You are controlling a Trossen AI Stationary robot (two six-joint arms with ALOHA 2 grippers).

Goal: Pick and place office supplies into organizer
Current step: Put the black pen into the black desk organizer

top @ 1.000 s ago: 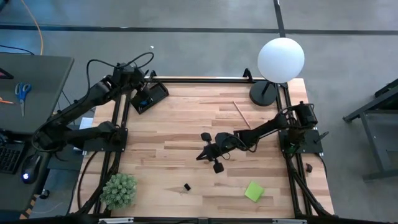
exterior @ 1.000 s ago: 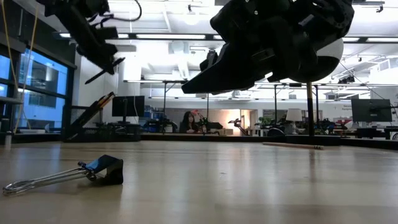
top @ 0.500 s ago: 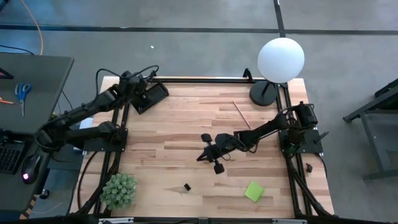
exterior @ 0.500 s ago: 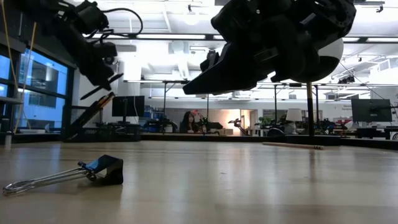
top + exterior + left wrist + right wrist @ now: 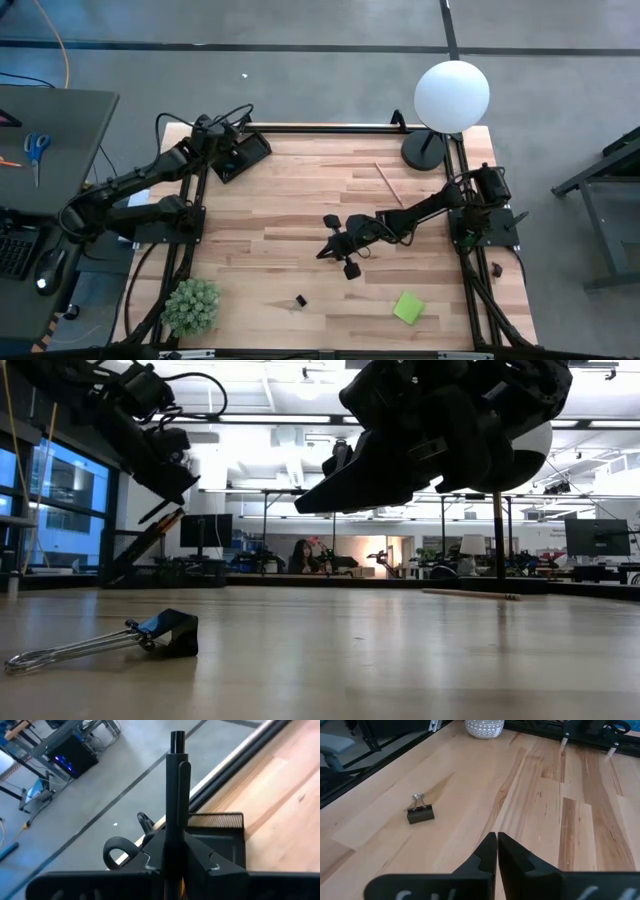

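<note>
The left pincer (image 5: 172, 857) grips a black pen (image 5: 176, 795) between its fingers, directly above the black organizer (image 5: 240, 155) at the tabletop's (image 5: 300, 215) corner. The right pincer (image 5: 496, 850), fingers pressed together and empty, hovers mid-tabletop; a black binder clip (image 5: 420, 811) lies ahead of it.
</note>
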